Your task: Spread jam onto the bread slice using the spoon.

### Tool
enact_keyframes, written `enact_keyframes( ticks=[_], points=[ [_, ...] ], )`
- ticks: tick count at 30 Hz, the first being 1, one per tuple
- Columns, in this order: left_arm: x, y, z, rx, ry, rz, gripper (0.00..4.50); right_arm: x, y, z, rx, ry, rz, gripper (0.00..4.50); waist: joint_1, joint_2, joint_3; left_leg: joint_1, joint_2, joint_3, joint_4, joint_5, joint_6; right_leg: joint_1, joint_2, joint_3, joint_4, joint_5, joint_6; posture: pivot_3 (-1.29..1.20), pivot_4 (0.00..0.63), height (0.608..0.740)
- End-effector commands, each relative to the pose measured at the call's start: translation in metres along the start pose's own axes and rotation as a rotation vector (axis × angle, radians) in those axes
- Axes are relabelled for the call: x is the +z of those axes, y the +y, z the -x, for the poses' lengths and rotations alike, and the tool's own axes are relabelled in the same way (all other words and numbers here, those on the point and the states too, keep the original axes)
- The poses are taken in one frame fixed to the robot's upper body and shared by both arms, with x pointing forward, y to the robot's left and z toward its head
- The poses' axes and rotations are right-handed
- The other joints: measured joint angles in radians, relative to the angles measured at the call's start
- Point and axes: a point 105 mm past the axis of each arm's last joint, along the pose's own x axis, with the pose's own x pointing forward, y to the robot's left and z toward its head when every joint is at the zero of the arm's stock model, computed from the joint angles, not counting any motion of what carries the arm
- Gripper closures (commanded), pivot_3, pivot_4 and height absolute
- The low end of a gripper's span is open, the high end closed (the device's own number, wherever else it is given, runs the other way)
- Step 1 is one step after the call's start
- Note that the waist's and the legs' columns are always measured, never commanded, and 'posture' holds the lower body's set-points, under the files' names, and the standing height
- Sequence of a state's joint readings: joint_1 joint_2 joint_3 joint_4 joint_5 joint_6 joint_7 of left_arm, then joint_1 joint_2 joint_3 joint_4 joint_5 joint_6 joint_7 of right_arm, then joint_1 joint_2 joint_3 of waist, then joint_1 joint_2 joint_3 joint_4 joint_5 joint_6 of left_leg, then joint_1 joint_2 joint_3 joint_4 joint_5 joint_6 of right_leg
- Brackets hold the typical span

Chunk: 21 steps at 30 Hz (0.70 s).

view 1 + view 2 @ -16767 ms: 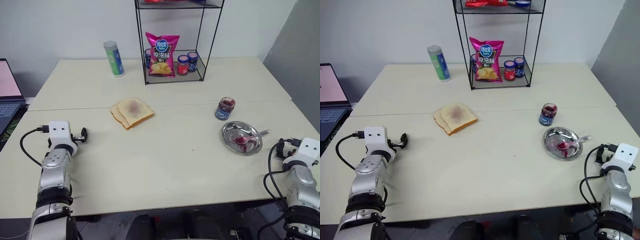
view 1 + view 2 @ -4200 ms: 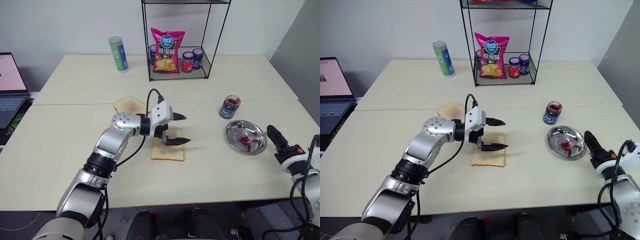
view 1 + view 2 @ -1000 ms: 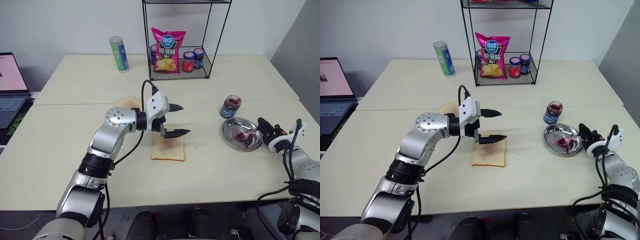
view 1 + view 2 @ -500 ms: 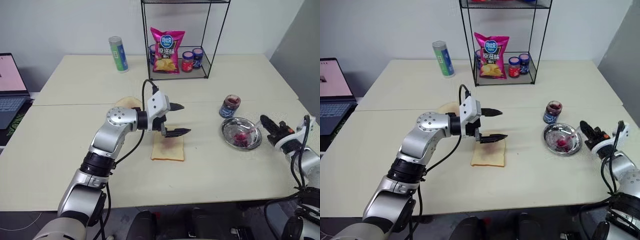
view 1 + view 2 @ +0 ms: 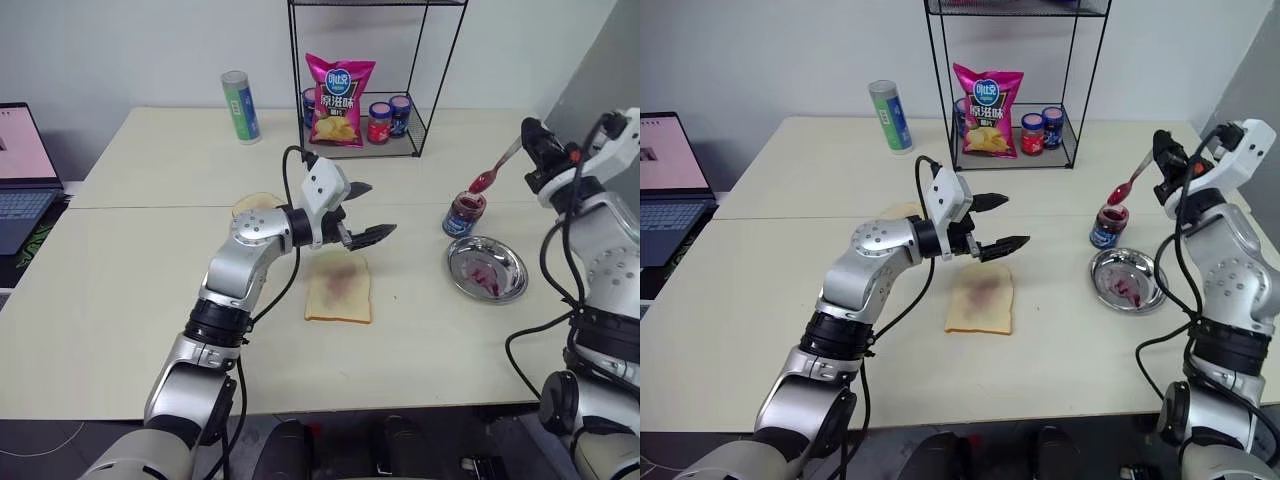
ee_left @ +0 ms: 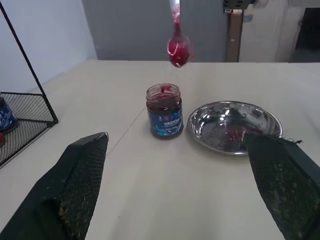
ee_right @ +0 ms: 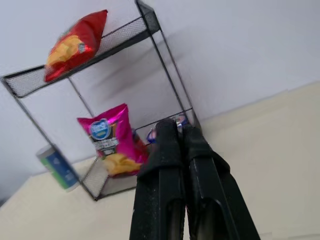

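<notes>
Spoon (image 5: 493, 172) with jam clamped in right jaws above open jam jar (image 5: 458, 214), jam-smeared steel dish (image 5: 487, 270), left jaws apart

The pale worktop (image 5: 150, 300) carries the bread slice (image 5: 338, 292), a second slice (image 5: 255, 205), an open jam jar (image 5: 463, 213) and a steel dish (image 5: 487, 270). Farther back stand a green can (image 5: 240, 106) and a wire rack (image 5: 365, 90).

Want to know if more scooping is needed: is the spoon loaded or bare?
Loaded. The spoon, held up by the right gripper above the open jar, carries a red jam blob.

Open jar (image 5: 464, 213) beside steel dish (image 5: 487, 270)
</notes>
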State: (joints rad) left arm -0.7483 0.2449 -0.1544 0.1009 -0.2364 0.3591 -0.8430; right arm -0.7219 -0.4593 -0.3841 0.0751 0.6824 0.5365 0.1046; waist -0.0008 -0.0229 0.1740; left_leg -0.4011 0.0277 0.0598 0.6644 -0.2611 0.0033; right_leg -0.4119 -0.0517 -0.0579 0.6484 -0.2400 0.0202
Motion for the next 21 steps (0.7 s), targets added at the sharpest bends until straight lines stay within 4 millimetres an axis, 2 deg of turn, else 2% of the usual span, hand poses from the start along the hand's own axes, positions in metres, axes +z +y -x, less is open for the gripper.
enact_keyframes(
  ticks=[1, 7, 15, 21],
  points=[
    [0.018, -0.006, 0.000, -0.004, -0.047, -0.041, 0.00, 0.004, -0.006, -0.006, -0.014, -0.061, 0.107, 4.48, 0.000, 0.000, 0.000, 0.000, 0.000, 0.000, 0.000, 0.000, 0.000, 0.000, 0.000, 0.000, 0.000, 0.000, 0.000, 0.00, 0.150, 0.740],
    [0.017, -0.007, 0.008, 0.002, -0.030, -0.040, 0.00, -0.017, -0.014, -0.012, -0.014, -0.032, 0.189, 4.48, -0.001, 0.000, 0.000, 0.000, 0.000, 0.000, -0.001, 0.000, 0.000, 0.000, 0.000, 0.000, 0.001, 0.000, 0.000, 0.00, 0.150, 0.740],
    [0.021, -0.006, 0.009, 0.007, -0.026, -0.054, 0.00, -0.045, -0.008, -0.018, 0.022, 0.004, 0.222, 4.48, -0.002, 0.000, 0.000, 0.001, 0.001, 0.000, 0.000, 0.000, 0.000, 0.000, 0.000, 0.000, 0.002, 0.000, 0.000, 0.00, 0.150, 0.740],
    [0.021, -0.006, 0.011, 0.009, -0.024, -0.058, 0.00, -0.053, -0.012, -0.020, 0.012, 0.008, 0.261, 4.48, -0.002, 0.000, 0.000, 0.001, 0.000, 0.000, 0.000, 0.000, 0.000, 0.000, -0.001, 0.000, 0.001, 0.000, 0.000, 0.00, 0.150, 0.740]
  ],
)
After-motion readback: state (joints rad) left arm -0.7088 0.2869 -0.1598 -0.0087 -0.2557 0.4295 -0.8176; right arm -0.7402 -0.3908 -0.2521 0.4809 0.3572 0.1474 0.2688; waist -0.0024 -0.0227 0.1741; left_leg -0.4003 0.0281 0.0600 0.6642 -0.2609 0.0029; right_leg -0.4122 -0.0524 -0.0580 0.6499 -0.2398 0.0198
